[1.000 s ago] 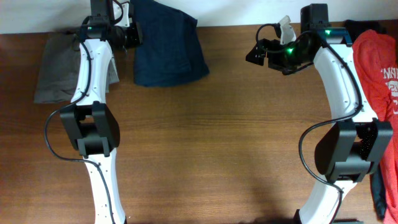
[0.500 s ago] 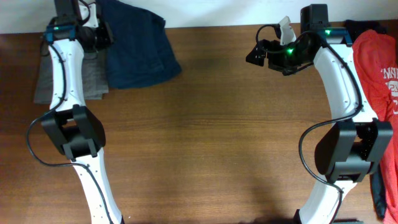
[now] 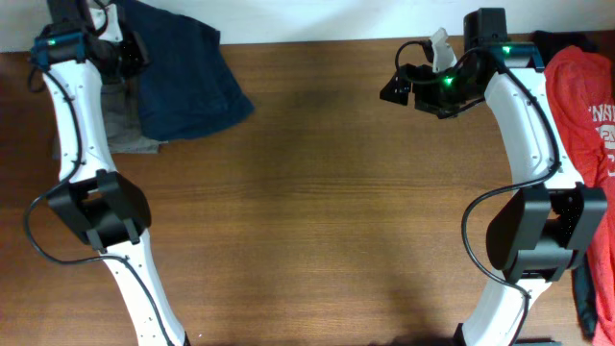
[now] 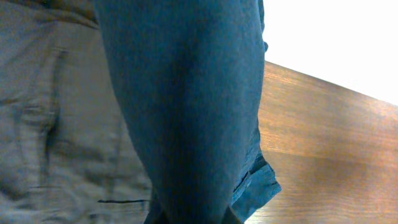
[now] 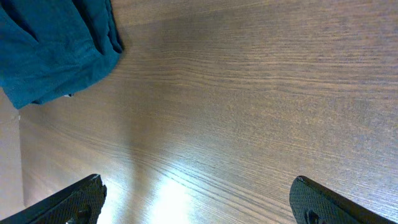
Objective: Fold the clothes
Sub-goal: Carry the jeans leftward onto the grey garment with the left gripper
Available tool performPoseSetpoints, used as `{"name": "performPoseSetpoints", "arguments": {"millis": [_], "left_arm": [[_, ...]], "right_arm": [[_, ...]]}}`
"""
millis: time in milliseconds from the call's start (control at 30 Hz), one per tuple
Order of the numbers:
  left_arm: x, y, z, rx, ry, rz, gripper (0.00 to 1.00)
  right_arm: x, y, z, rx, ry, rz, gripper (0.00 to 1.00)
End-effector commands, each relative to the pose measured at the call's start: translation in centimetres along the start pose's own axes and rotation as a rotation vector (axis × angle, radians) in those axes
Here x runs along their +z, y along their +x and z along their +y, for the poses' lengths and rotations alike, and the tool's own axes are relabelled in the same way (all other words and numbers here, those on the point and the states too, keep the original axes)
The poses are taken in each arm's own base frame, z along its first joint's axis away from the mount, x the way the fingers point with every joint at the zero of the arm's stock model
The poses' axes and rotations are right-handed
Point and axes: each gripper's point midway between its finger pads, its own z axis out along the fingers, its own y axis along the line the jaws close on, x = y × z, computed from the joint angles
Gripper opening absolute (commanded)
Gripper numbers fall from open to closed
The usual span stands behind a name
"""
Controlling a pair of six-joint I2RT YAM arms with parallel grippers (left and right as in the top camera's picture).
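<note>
The dark navy-blue garment (image 3: 183,82) is folded and hangs from my left gripper (image 3: 123,53) at the table's far left corner, its lower part draped over the grey garment (image 3: 125,130). In the left wrist view the navy cloth (image 4: 186,99) fills the middle and covers the fingers; the grey garment (image 4: 56,137) lies to its left. My right gripper (image 3: 396,86) is open and empty, held above bare wood at the far right. In the right wrist view its fingertips (image 5: 81,199) stand wide apart, with the navy garment (image 5: 56,50) at the top left. The red white-lettered T-shirt (image 3: 581,101) lies at the right edge.
A black garment (image 3: 553,40) peeks out behind the red T-shirt at the far right corner. A dark piece of cloth (image 3: 588,288) hangs at the right edge lower down. The white wall runs along the table's far edge.
My left arm has swung left, carrying the navy garment from the middle-left of the table's far edge onto the grey garment. The right arm has not moved.
</note>
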Motion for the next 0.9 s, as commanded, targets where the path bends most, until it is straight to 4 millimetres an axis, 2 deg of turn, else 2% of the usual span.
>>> {"name": "performPoseSetpoints", "arguments": {"millis": [0, 33, 233, 300, 433, 567, 700, 867], "left_arm": [[-2.5, -2.2, 1.6, -0.008, -0.015, -0.078, 0.01], [-2.9, -2.5, 2.8, -0.017, -0.050, -0.092, 0.01], [-3.7, -3.1, 5.2, 0.013, -0.103, -0.116, 0.01], [-4.1, -3.7, 6.9, 0.029, -0.172, -0.138, 0.01], [-4.4, -4.1, 7.7, 0.060, -0.224, -0.152, 0.01], [-4.4, -4.1, 7.6, 0.070, -0.219, -0.153, 0.00], [-5.0, -4.3, 5.7, 0.084, -0.148, -0.160, 0.00], [-8.4, -6.0, 2.7, 0.125, -0.103, -0.231, 0.00]], "right_arm": [[0.4, 0.3, -0.5, -0.003, 0.010, 0.015, 0.99], [0.4, 0.3, -0.5, -0.003, 0.010, 0.015, 0.99], [0.4, 0.3, -0.5, -0.003, 0.010, 0.015, 0.99], [0.4, 0.3, -0.5, -0.002, 0.010, 0.015, 0.99], [0.4, 0.4, -0.5, 0.000, 0.010, 0.018, 0.99], [0.4, 0.4, -0.5, 0.001, 0.011, 0.020, 0.99], [0.4, 0.4, -0.5, 0.001, 0.011, 0.020, 0.99], [0.4, 0.4, -0.5, 0.001, 0.011, 0.020, 0.99]]}}
